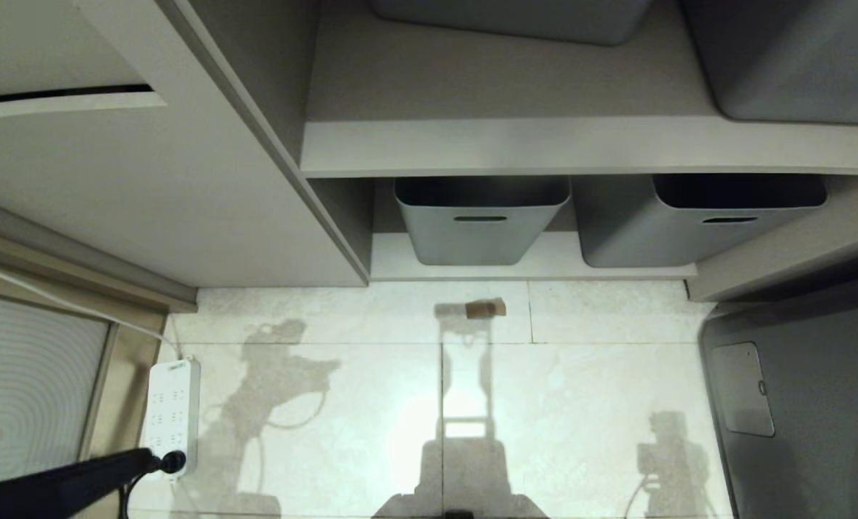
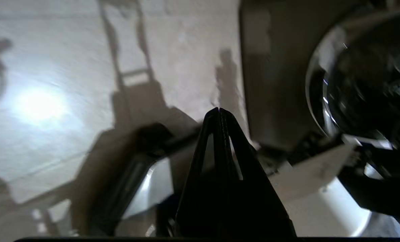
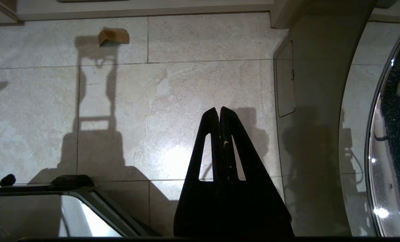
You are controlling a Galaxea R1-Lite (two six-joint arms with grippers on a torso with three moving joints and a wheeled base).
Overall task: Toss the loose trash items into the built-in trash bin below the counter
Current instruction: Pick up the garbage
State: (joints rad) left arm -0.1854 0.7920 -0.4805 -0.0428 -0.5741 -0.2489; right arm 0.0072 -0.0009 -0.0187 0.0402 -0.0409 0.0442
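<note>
One loose trash item, a small folded tan cardboard piece [image 1: 485,308] [image 3: 113,35], lies on the pale floor tiles in front of the low shelf. My left gripper [image 1: 144,458] [image 2: 219,109] enters the head view at the lower left, shut and empty, far from the cardboard. Also shut and empty, my right gripper [image 3: 219,108] hangs over the floor, well short of the cardboard. A beige cabinet front [image 1: 112,187] with a dark slit stands at the upper left; I cannot tell whether it is the built-in trash bin. The counter is out of view.
Two grey tubs [image 1: 481,216] [image 1: 696,220] with slot handles sit on the low shelf behind the cardboard. A white power strip [image 1: 173,411] lies on the floor at the left. A grey washing machine [image 1: 804,404] with a round glass door [image 3: 395,134] stands at the right.
</note>
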